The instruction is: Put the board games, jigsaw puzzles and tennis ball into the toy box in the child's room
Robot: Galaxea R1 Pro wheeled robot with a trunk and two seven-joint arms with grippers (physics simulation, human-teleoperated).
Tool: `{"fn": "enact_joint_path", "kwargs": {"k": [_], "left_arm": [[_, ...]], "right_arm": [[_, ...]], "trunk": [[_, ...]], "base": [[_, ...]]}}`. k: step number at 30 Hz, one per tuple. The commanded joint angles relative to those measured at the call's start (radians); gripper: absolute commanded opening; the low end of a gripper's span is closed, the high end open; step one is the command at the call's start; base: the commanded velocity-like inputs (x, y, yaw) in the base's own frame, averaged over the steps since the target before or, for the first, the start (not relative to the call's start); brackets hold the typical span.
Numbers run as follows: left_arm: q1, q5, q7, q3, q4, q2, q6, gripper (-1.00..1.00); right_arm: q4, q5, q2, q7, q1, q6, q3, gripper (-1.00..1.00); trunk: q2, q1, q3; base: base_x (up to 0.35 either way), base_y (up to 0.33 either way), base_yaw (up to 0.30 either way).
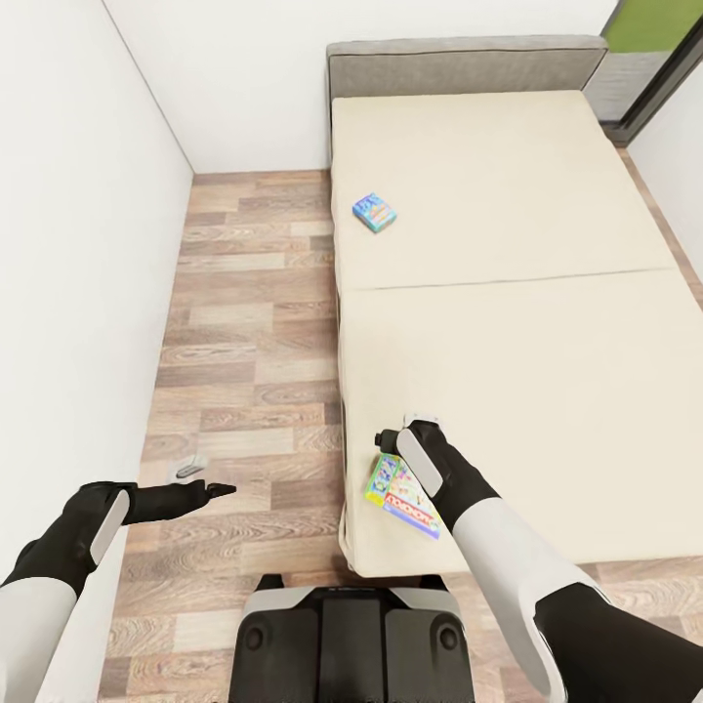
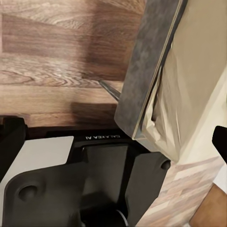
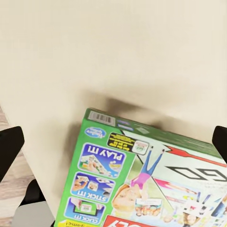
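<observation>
The white and green board game (image 1: 402, 496) lies flat at the bed's (image 1: 547, 391) near-left corner, under the right claw (image 1: 398, 434), spread wide. Stiff, light cardboard, probably; grip across its narrow edges. Left claw (image 1: 200, 478) hangs over floor, state unclear. Farther off lies the small blue game (image 1: 375, 212).

- The floor (image 1: 254, 322) is laid in matt wood planks.
- The bed (image 1: 508, 322) is covered in smooth beige cloth.
- The green game box (image 3: 142, 184) is printed on glossy card.
- The headboard (image 1: 459, 63) is upholstered in grey fabric.
</observation>
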Motion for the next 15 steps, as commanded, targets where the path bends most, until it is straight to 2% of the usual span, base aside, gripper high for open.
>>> {"fn": "enact_joint_path", "kwargs": {"k": [1, 15], "left_arm": [[0.0, 0.001, -0.003, 0.002, 0.0, 0.0, 0.005, 1.0], [0.0, 0.001, -0.003, 0.001, -0.012, 0.0, 0.005, 1.0]], "right_arm": [[-0.001, -0.009, 0.0, -0.009, -0.001, 0.001, 0.002, 1.0], [0.001, -0.007, 0.0, -0.009, -0.001, -0.01, 0.002, 1.0]], "trunk": [[-0.002, 0.001, -0.003], [-0.002, 0.001, -0.026]], "base": [[0.0, 0.0, 0.0], [0.0, 0.0, 0.0]]}}
